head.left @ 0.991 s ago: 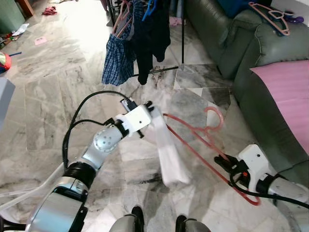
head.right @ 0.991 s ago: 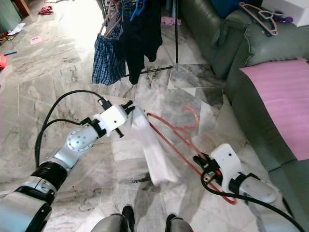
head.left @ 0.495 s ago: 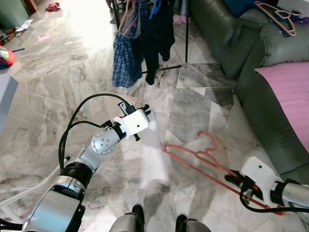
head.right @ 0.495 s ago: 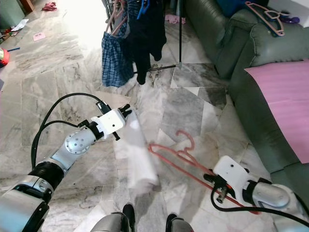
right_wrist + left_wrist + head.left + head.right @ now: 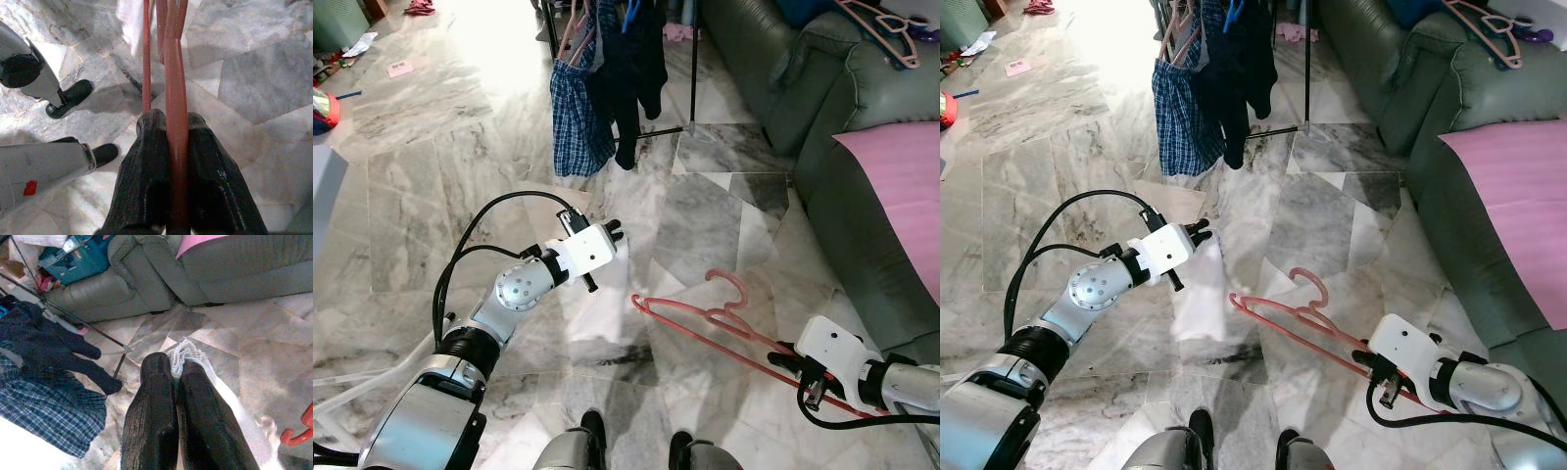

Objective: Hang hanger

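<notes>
Right wrist view shows my right gripper (image 5: 177, 142) clamped on the red hanger (image 5: 1278, 315), held low over the marble floor (image 5: 411, 176); my left gripper (image 5: 177, 377) pinches a white cloth (image 5: 1203, 299).

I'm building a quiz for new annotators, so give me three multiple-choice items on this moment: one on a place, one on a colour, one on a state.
1. Where does the clothes rack with the checked shorts stand?
A. Ahead of the robot, beside the green sofa
B. Behind the robot's feet
C. On the sofa

2. What colour is the hanger in the right tool?
A. Blue
B. Red
C. White

3. What is the left tool doing?
A. Hanging open
B. Shut on the hanger
C. Shut on a white cloth

Answers:
1 A: the clothes rack and checked shorts are up the floor next to the green sofa.
2 B: the right tool pinches a red hanger.
3 C: the left tool has its fingers closed on the white cloth.
</notes>
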You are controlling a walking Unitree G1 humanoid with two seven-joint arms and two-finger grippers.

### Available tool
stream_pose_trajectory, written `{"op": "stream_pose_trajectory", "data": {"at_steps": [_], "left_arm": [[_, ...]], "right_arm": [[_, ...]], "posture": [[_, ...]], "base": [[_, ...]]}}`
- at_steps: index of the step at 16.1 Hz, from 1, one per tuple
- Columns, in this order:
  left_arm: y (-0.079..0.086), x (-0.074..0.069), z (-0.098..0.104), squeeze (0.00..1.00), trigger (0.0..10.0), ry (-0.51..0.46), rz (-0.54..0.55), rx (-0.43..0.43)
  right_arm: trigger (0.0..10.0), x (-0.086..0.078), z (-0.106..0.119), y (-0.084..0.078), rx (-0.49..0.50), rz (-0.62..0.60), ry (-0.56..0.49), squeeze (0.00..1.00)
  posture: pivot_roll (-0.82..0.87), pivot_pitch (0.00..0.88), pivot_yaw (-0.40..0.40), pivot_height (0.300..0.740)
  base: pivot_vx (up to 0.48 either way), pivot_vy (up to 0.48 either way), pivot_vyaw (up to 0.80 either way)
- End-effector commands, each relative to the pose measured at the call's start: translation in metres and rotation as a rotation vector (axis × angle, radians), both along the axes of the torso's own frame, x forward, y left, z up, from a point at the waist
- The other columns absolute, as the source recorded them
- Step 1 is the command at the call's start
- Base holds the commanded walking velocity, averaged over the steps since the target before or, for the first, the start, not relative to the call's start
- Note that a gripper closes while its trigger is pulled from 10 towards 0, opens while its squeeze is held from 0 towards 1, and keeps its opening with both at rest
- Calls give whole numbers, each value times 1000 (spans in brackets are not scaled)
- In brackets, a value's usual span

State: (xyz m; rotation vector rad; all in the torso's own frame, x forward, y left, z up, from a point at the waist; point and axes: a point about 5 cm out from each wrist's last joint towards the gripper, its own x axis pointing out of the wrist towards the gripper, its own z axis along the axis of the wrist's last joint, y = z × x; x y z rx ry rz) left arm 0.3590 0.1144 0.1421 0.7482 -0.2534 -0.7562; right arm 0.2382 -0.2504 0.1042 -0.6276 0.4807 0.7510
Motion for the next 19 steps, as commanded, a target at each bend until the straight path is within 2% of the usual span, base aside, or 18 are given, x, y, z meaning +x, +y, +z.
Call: {"op": "stream_pose_trajectory", "data": {"at_steps": [1, 4, 6, 7, 9, 12, 15, 19], "left_arm": [[3, 1, 7, 0, 10000, -24, -12, -4], [3, 0, 9, 0, 10000, -21, -33, -10], [7, 0, 6, 0, 10000, -13, -19, 0], [10, 0, 4, 0, 10000, -9, -5, 10], [12, 0, 1, 0, 10000, 3, 6, 14], [12, -1, -1, 0, 10000, 7, 7, 20], [12, -1, -1, 0, 10000, 8, 6, 22], [12, -2, -4, 0, 10000, 15, 8, 26]], "right_arm": [[10000, -2, -5, 0, -4, 8, 11, 0], [10000, 2, -6, -1, -9, -2, -16, 0], [10000, 2, -5, 5, 42, -8, -38, 0], [10000, -1, -8, 8, 66, -9, -26, 0], [10000, -11, -20, 11, 63, 15, 27, 0], [10000, -19, -25, 13, 68, 41, 81, 0], [10000, -12, -23, 2, 7, 0, 32, 0], [10000, -4, -27, 4, -5, -49, -43, 0]], "posture": [[-37, 284, 53, 740], [-37, 284, 53, 740], [-37, 285, 50, 740], [-38, 287, 49, 740], [-37, 290, 50, 740], [-39, 291, 49, 740], [-39, 291, 49, 740], [-37, 292, 48, 740]], "base": [[0, 0, 0], [0, 0, 0], [0, 0, 0], [0, 0, 0], [0, 0, 0], [0, 0, 0], [0, 0, 0], [0, 0, 0]]}}
